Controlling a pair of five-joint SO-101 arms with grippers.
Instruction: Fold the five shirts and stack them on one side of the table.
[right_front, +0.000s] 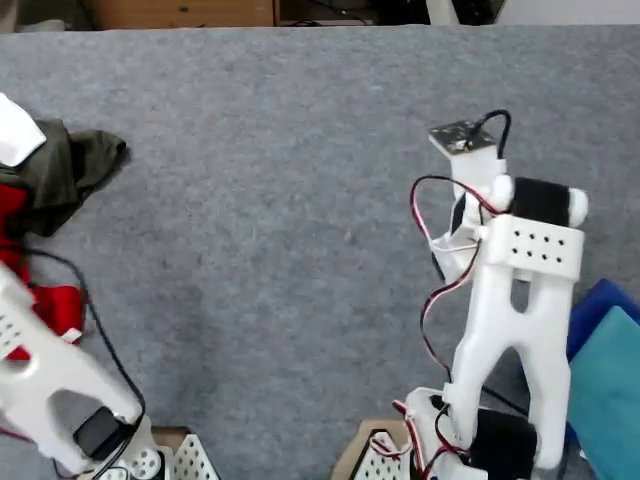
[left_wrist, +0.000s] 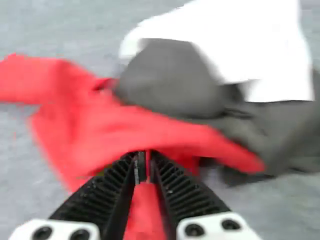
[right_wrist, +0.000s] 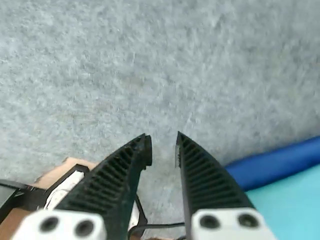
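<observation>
My left gripper (left_wrist: 143, 167) is shut on nothing above the red shirt (left_wrist: 100, 125), which lies crumpled at the table's left edge (right_front: 60, 305). A dark grey shirt (left_wrist: 170, 85) is bunched against the red one, and a white shirt (left_wrist: 240, 45) lies over it. In the high view the dark shirt (right_front: 70, 165) and the white one (right_front: 15, 135) sit at the far left. My right gripper (right_wrist: 163, 147) hangs open over bare felt with nothing between its fingers. Beside it at the right edge lie a blue shirt (right_wrist: 270, 162) and a teal shirt (right_wrist: 290, 200), one on the other (right_front: 610, 390).
The grey felt table (right_front: 300, 150) stretches wide between the two arms. The arms' bases (right_front: 365, 450) stand at the front edge. Red and black cables (right_front: 430, 300) hang along the right arm.
</observation>
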